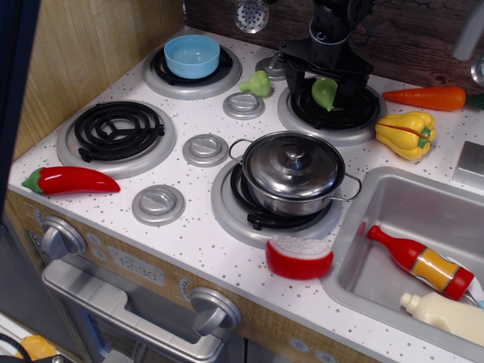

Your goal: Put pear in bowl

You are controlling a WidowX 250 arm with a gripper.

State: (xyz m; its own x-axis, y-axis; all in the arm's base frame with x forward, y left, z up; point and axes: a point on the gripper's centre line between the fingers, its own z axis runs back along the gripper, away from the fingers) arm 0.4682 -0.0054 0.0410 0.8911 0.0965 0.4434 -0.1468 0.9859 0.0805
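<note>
**Pear straddled, not yet lifted**

Jaws (pixel 326 85) apart, straddling pear (pixel 325 92) on burner right of bowl (pixel 192 56). Left to do: clamp, lift, carry left, drop in bowl. Nothing inside bowl yet.

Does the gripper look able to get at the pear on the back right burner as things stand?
Probably yes: the gripper hangs right over the pear, fingers either side, nothing between. It has not closed yet.

A single fixed view looks down at a slant from above the front right of the toy stove (pixel 204 227), facing its back wall (pixel 408 30). It stands fairly near, taking in four burners and part of the sink (pixel 393 219).
</note>
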